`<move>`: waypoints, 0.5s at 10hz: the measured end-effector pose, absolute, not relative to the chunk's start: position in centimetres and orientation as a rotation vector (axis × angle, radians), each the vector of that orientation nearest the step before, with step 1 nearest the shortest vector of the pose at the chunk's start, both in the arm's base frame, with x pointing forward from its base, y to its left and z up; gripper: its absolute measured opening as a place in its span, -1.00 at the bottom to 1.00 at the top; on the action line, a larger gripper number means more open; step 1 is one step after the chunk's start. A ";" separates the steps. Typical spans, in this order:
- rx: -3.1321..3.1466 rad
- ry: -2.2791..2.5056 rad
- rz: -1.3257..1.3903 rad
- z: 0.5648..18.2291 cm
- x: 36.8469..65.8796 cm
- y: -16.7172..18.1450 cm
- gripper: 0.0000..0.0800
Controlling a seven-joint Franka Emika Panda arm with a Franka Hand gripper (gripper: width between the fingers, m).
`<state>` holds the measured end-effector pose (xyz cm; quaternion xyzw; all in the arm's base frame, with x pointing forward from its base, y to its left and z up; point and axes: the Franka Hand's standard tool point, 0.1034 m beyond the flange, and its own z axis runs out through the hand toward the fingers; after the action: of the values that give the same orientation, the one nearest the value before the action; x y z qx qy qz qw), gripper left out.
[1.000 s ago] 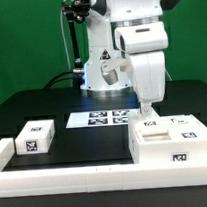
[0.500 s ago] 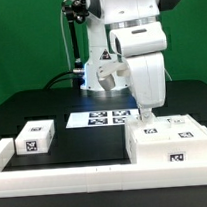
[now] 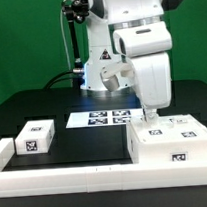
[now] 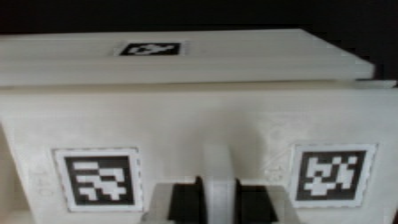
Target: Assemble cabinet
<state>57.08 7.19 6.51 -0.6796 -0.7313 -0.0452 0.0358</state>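
Note:
The cabinet [image 3: 171, 145] is a large white boxy unit with black-and-white tags. It sits at the front of the exterior view's right. My gripper [image 3: 150, 117] reaches straight down onto the far left part of its top. In the wrist view the cabinet [image 4: 196, 110] fills the picture, and my gripper [image 4: 217, 202] has its two dark fingers set close on a narrow white strip of it, between two tags. A small white tagged block [image 3: 35, 136] lies apart at the exterior view's left.
The marker board [image 3: 103, 118] lies flat on the black table behind the cabinet. A low white rail [image 3: 67, 180] runs along the front edge and turns up at the left corner. The robot base and cables stand at the back.
The cabinet has shifted under my gripper: its raised top part now looks level, with two tags facing up. My gripper has moved at the same height and stays on it.

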 end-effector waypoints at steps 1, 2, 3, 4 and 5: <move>-2.105 -2.227 -0.142 6.5 57.7 7.5 -0.84; -2.138 -2.196 -0.143 6.6 58.3 7.7 -0.84; -2.156 -2.176 -0.143 6.4 58.5 7.7 -0.84; -2.169 -2.160 -0.137 6.4 58.5 7.7 -0.84; -2.172 -2.150 -0.124 6.5 58.5 7.7 -0.84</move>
<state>58.50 7.67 6.47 -0.7094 -0.7024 -0.0404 0.0415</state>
